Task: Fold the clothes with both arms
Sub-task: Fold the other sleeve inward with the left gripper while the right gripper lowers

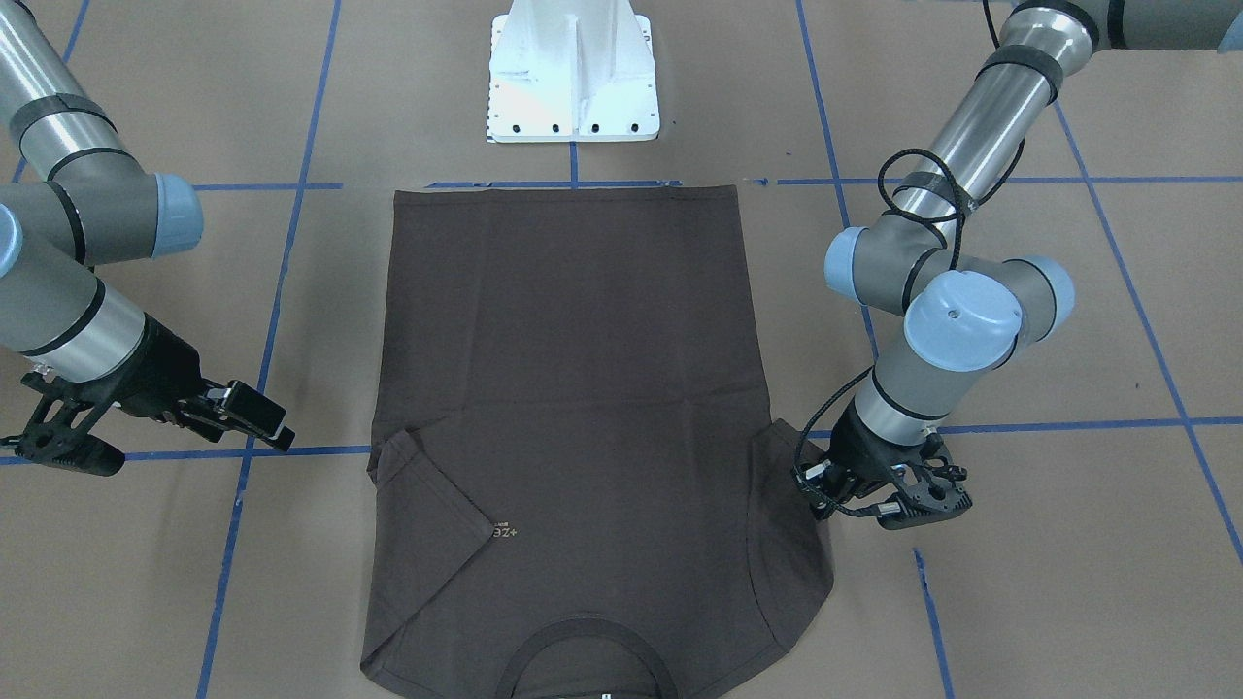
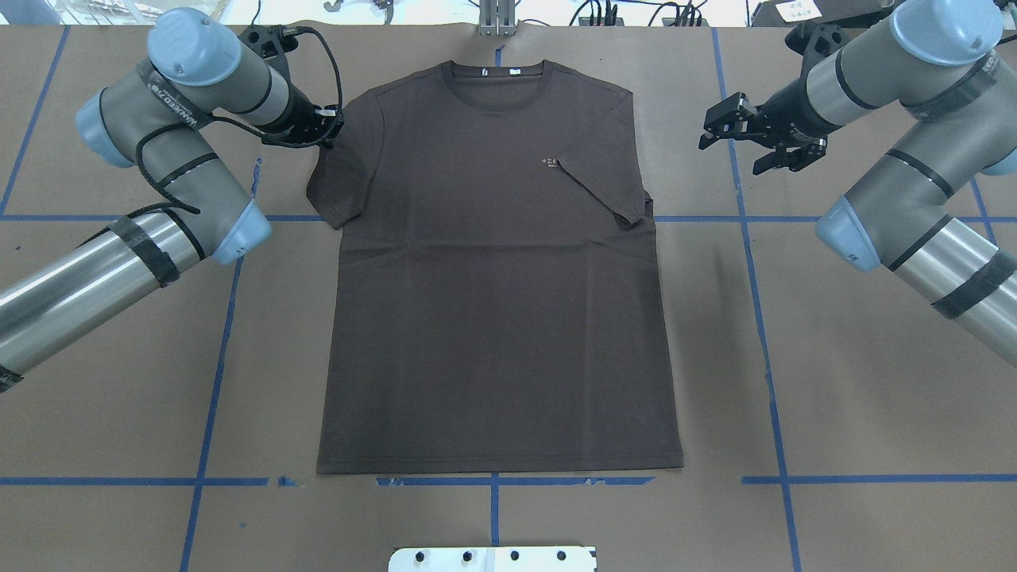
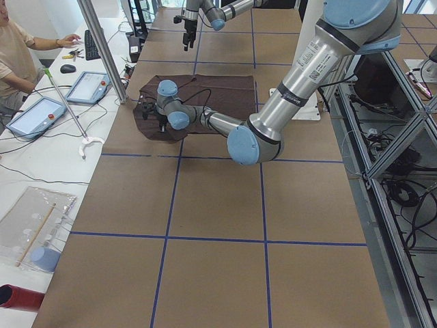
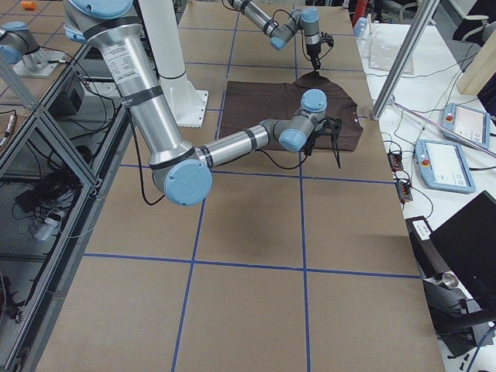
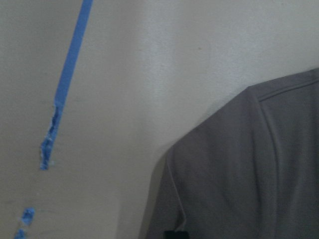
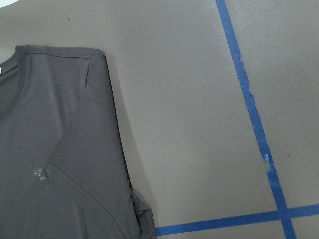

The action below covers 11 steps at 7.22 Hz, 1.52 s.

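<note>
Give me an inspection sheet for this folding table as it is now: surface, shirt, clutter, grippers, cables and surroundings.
Surface: table covered in brown paper with a blue tape grid, frayed in places.
Job's things: T-shirt dark brown, lying flat, front up, collar away from the robot. The folded sleeve on the robot's right is turned in over the chest. The spread sleeve is being lifted by the left gripper.
Clutter: nothing seen.
Grippers: left gripper is at the upper edge of the spread sleeve, shut. The right gripper looks open, beside the shirt and off it.
Cables: black cable looped along the left arm.
Surroundings: white pedestal base; side bench with tablets and a seated person.
</note>
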{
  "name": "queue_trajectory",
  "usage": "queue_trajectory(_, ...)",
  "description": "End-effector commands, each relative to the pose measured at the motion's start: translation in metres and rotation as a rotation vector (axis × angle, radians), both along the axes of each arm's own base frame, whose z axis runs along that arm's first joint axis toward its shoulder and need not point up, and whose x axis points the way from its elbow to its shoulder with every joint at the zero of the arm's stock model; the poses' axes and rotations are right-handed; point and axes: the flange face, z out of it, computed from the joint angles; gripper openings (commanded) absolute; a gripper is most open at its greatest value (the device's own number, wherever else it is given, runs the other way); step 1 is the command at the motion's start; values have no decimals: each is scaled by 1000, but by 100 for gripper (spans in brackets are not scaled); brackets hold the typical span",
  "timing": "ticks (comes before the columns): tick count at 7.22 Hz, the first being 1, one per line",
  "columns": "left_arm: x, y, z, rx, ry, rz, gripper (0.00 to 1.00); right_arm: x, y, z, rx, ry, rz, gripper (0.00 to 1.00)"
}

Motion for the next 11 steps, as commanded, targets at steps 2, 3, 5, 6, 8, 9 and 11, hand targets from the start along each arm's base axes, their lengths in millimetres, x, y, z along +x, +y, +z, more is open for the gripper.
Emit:
queue_trajectory(2,74,-3,-41,-39,-2,-77,0,-13,4,5,5,18,-2,100)
queue_trajectory(3,76,-3,-37,-37,-4,-78,17,-24,9,5,20,27,-13,100)
queue_trajectory(5,78,-5,-55,-70,32,-111,49,-45,15,-7,50,44,4,100)
queue_trajectory(6,81,-8,-58,-66,40,-113,49,-44,17,-13,58,36,2,100)
queue_trajectory(8,66,8,-93,-21,98,-100,58,-38,39,-45,4,-33,38,100)
queue_trajectory(9,46,43,-93,-30,157,-17,58,-43,79,-40,-19,-49,8,100)
queue_trajectory(11,-3,104,-73,-33,229,83,65,-104,183,-59,-70,-75,43,100)
